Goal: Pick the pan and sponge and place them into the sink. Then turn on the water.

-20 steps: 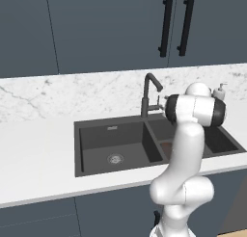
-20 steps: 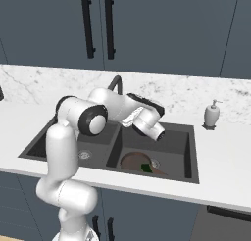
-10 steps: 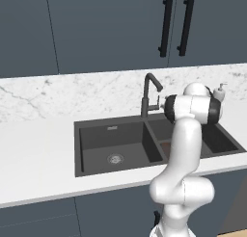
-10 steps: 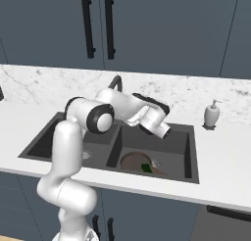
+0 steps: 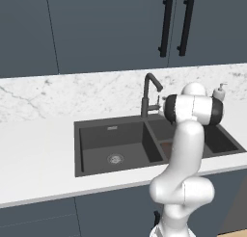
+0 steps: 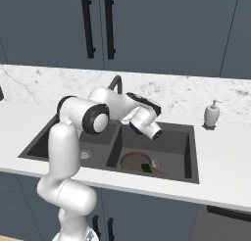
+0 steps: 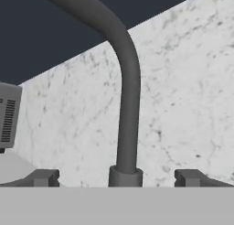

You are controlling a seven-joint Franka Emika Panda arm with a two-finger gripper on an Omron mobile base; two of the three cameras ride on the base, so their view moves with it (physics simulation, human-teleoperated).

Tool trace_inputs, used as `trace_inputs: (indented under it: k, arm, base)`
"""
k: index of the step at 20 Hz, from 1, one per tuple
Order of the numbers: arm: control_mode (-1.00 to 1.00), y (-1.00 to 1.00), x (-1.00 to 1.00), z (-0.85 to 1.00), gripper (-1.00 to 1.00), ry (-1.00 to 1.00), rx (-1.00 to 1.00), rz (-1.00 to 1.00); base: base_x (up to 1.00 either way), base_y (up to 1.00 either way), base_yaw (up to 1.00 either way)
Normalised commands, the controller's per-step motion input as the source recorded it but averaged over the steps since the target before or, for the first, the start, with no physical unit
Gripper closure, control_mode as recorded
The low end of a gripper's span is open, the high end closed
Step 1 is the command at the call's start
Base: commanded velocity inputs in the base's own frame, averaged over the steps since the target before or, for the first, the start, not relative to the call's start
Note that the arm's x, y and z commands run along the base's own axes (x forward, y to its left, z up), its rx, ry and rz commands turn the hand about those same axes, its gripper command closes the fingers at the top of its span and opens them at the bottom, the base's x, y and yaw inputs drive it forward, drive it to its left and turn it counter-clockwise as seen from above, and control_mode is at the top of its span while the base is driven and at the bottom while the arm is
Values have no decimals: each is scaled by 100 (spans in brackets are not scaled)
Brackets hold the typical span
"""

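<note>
The dark brown pan (image 6: 135, 161) lies in the right basin of the dark grey sink (image 6: 193, 152), with the green-topped sponge (image 6: 145, 167) resting at its right edge. A sliver of the pan (image 5: 166, 148) shows behind my arm in the left base view. My gripper (image 7: 123, 178) is open, its fingertips (image 7: 43, 177) spread wide with nothing between them. It hangs over the sink (image 5: 77, 149) and points at the base of the dark arched faucet (image 7: 128, 96), which stands close ahead. The faucet (image 6: 116, 83) rises behind the divider, and no water runs.
A white soap dispenser (image 6: 212, 115) stands on the counter right of the sink. The marble backsplash (image 7: 183, 82) is right behind the faucet. A grey slotted object (image 7: 9, 114) sits at the left in the hand view. Dark cabinets (image 5: 120, 29) hang overhead.
My hand has stayed nearly still over the sink, pointing at the faucet as before. The pan and sponge lie where they were.
</note>
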Motion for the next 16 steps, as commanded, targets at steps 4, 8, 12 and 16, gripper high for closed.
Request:
trace_inputs:
  k: [4, 8, 12, 16]
  arm:
    - [-100, 9, 20, 0, -100, 6, 0, -11]
    - [-100, -10, 8, 0, -100, 5, 0, -6]
    - [-100, -34, 0, 0, -100, 0, 1, 0]
    - [-100, -41, 0, 0, -100, 0, 2, 0]
  base:
    - [0, 0, 0]
    - [0, 0, 0]
    - [0, 0, 0]
    - [0, 0, 0]
